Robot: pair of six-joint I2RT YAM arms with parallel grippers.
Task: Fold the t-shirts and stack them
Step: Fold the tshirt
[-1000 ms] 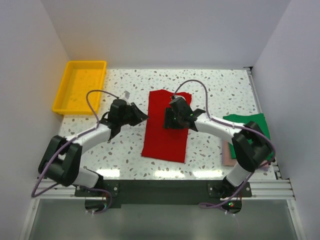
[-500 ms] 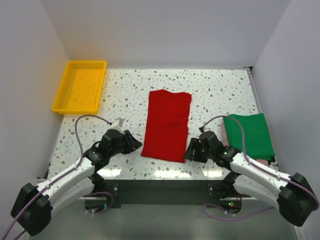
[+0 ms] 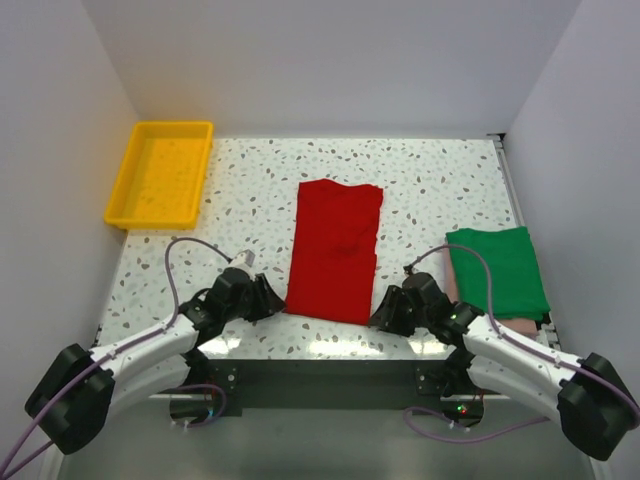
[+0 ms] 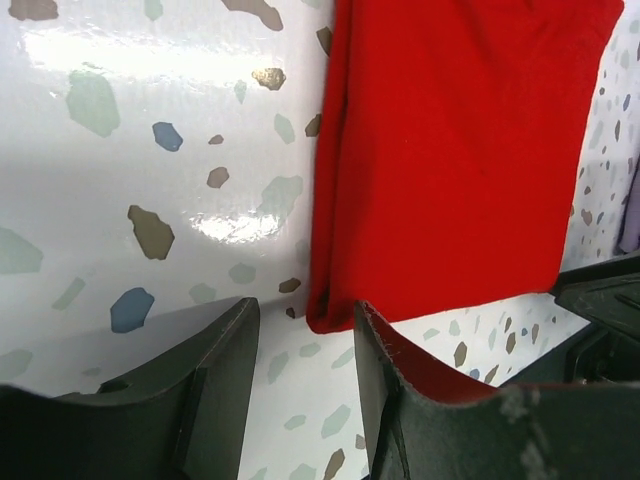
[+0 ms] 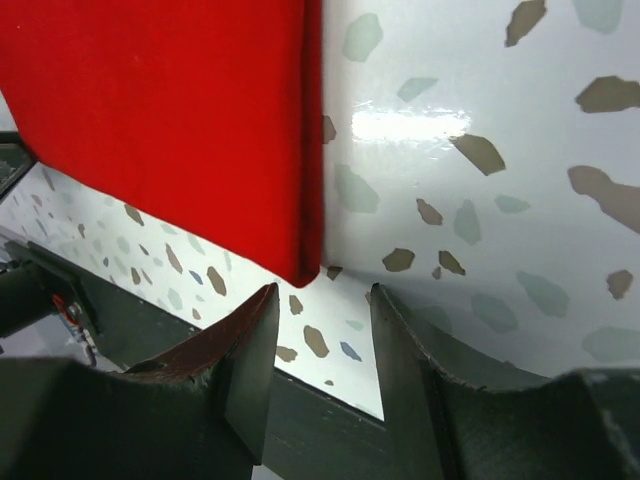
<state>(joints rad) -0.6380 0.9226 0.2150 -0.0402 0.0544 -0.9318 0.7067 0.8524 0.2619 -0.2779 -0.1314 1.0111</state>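
The bright red t-shirt lies folded into a long strip in the middle of the table. My left gripper stands open just short of its near left corner, touching nothing. Facing the near right corner, my right gripper is open too, with bare table between its fingers. The dark green t-shirt lies folded at the right edge, on top of the pale pink one, of which only a thin border shows.
A yellow plastic tray stands at the back left corner. White walls close in the back and both sides. The table's near edge runs right under my right gripper.
Both arms came back from the shirt's middle to its near corners. Over the last half second each gripper crept closer to its corner. The left jaws have widened and the right have narrowed slightly.
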